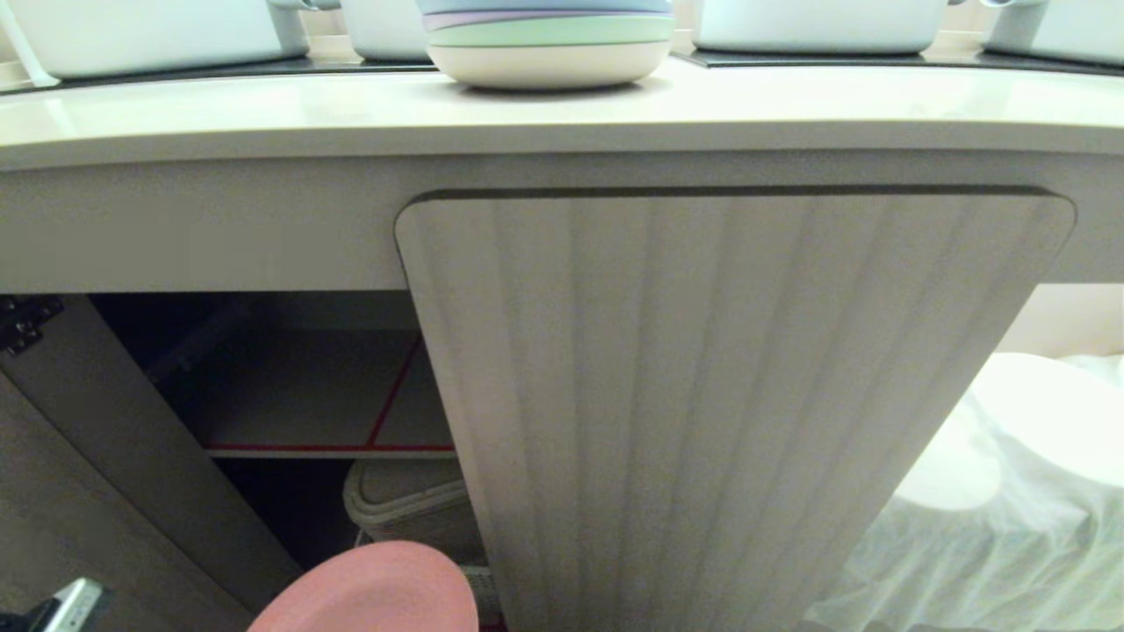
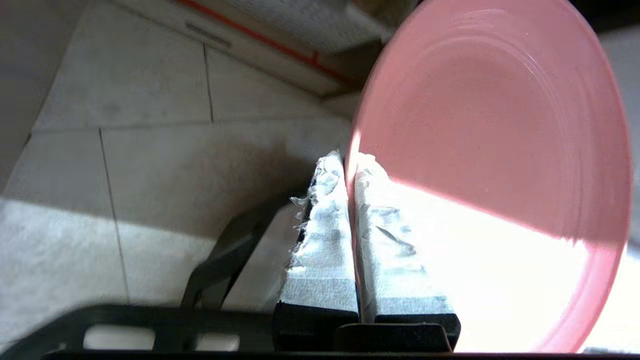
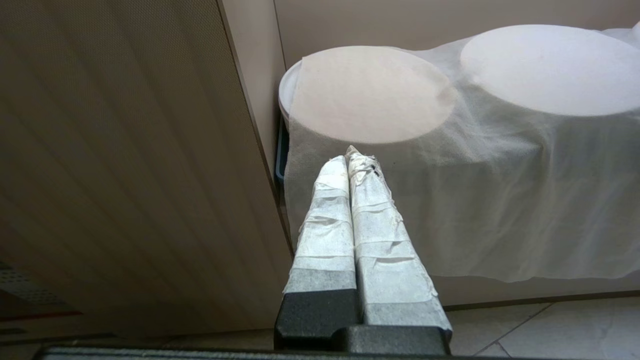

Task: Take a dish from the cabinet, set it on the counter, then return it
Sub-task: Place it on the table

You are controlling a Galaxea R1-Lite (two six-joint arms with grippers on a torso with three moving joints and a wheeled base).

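Dish: round, shallow, matte pink plate (image 2: 492, 165), off any surface, held out in front of the open left half of the cabinet, low down near the floor tiles (image 2: 150, 165). In the head view only its upper arc (image 1: 373, 592) shows at the bottom edge.

Grip: left gripper (image 2: 350, 165), tape-wrapped fingers (image 2: 322, 240), clamped on the plate's rim; one finger on each face, nothing else touching the plate.

Key relation: plate spreads out to the right of the fingers in the left wrist view, its rim between them, its inner face turned largely toward the wrist camera. Held by one edge, so most of its weight hangs beyond the grip.

Cabinet: low unit, ribbed pale beige doors; left door (image 1: 114, 474) swung wide, right door (image 1: 720, 395) shut. Grey shelf with red edging (image 1: 307, 395) bare where visible; a pale basket-like thing (image 1: 408, 505) sits below it, just behind the plate.

Counter: long cream-beige worktop (image 1: 263, 110), well above the plate. Stack of pastel plates on a white bowl (image 1: 549, 39) stands on it at centre.

Other arm: right gripper (image 3: 352, 157), fingers pressed together on nothing, parked by the shut door, facing white discs under white cloth (image 3: 450, 125).

Judgement: left arm is the only one placed to act; whether the plate is bound up for the counter or back in, I can't tell from here.
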